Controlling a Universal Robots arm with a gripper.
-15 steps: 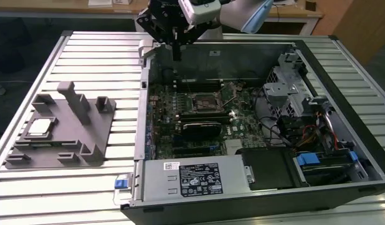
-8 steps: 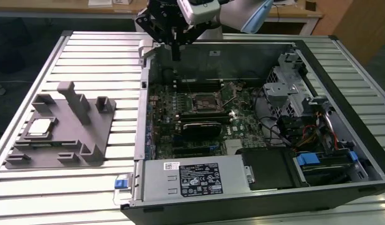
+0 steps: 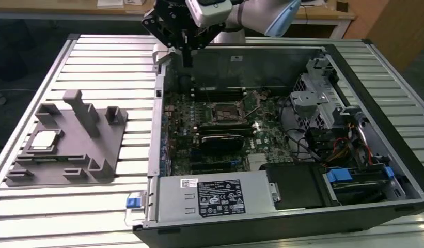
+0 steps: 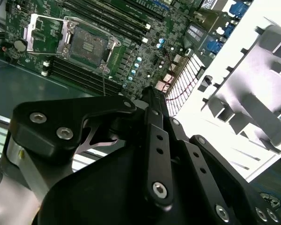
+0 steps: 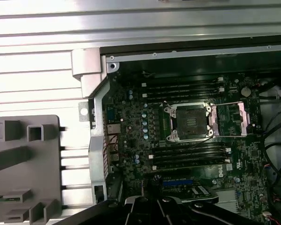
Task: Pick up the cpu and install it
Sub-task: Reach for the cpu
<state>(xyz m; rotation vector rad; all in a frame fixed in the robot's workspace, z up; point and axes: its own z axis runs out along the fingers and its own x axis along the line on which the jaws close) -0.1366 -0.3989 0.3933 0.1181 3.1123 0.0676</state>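
The cpu [image 3: 45,140], a small square chip with a silvery top, lies flat in a recess on the grey fixture plate [image 3: 67,155] at the exterior view's left. My gripper [image 3: 187,61] hangs high over the rear wall of the open computer case [image 3: 281,206], far from the cpu, its fingers [image 4: 151,105] pressed together with nothing between them. The motherboard socket [image 3: 225,113] shows in both wrist views [image 4: 86,47] [image 5: 189,122]; it is empty, with its metal load plate [image 5: 229,119] swung open beside it.
Inside the case are a power supply [image 3: 212,199], a drive cage [image 3: 315,88] with bundled cables [image 3: 335,147], and memory slots [image 5: 187,86] on either side of the socket. The fixture plate carries upright grey blocks [image 3: 77,106]. Everything rests on a ribbed metal table [image 3: 94,67].
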